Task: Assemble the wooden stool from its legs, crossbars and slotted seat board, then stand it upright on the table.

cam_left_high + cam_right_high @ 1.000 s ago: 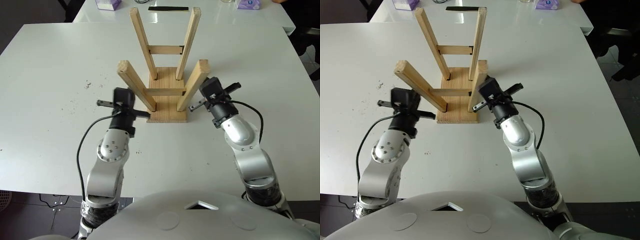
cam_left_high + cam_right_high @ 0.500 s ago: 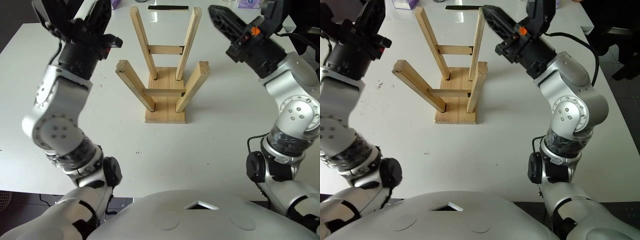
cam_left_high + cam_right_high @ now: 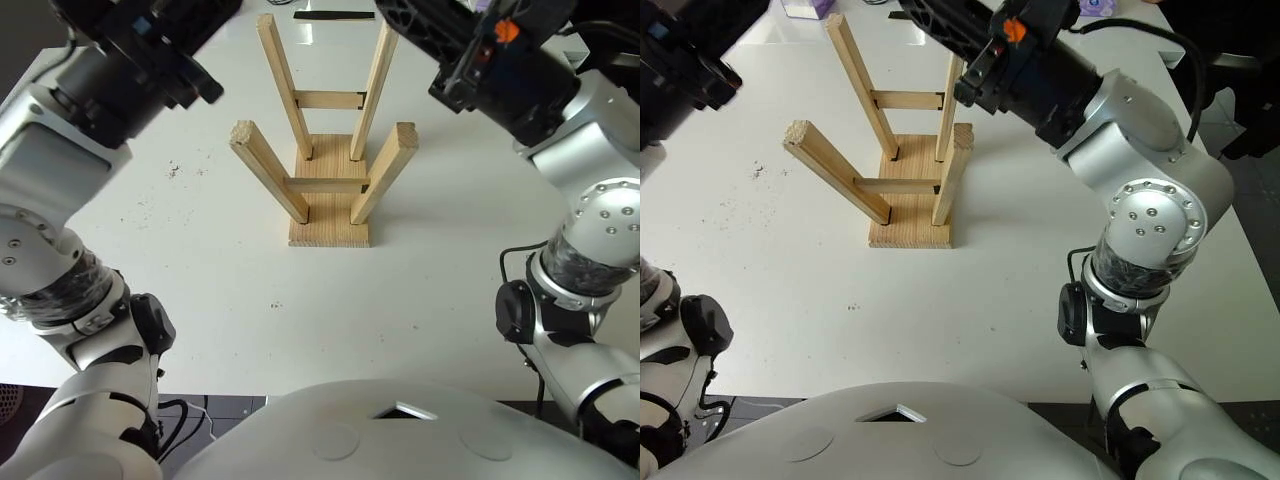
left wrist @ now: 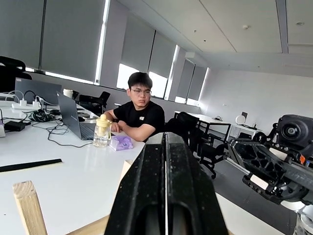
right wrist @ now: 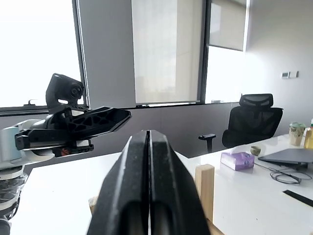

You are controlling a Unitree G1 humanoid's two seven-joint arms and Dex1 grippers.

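Though the stool [image 3: 330, 185] looks fully put together, it stands upside down in the middle of the head view: its seat board [image 3: 330, 232] lies flat on the white table [image 3: 200, 300] and its four legs [image 3: 268, 170] point up, tied in pairs by the crossbars [image 3: 328, 184]. What is left, as I judge it, is to turn it over.

Both arms are held high, well apart from the wood. The left gripper [image 4: 166, 139] sits at the upper left of the head view and the right gripper [image 5: 148, 137] at the upper right. In each wrist view the two fingers are pressed together with nothing between them.

To do the turn well, the fingers must part before they come down. Each gripper should take a leg on its own side, low, near the seat board, where the joint is stiffest. The two should rotate together at one pace, since an uneven pull could draw a leg out of its slot. The stool should be let go only once all four feet rest flat.
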